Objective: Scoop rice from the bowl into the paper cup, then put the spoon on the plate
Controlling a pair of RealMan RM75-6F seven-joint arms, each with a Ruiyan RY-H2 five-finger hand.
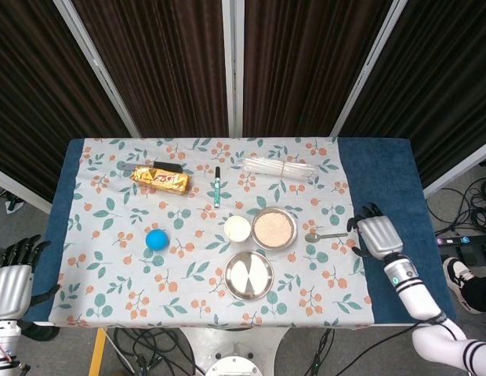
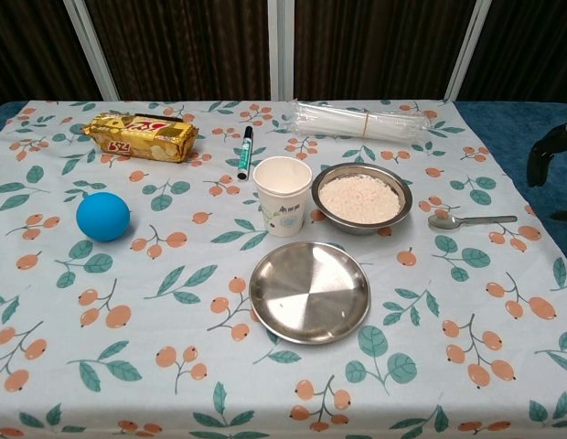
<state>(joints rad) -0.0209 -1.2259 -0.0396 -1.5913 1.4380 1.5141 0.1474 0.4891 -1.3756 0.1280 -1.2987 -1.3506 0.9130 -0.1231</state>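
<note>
A floral tablecloth (image 2: pixel 128 302) printed with orange berries and green leaves covers most of a blue table (image 1: pixel 388 176). On it, a blue ball (image 2: pixel 103 217) sits well left of centre. Further back lies a gold-wrapped snack packet (image 2: pixel 142 136), with a green marker with a black cap (image 2: pixel 245 152) just to its right. A clear bundle of plastic straws (image 2: pixel 366 121) lies near the far edge. Dark curtains (image 1: pixel 168 63) hang behind.

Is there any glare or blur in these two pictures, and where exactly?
Head view: sharp and evenly lit; the plate shows a bright reflection. Chest view: the plate reflects softly, the bag of straws glints, and the right hand is dark, cut by the frame edge.
</note>
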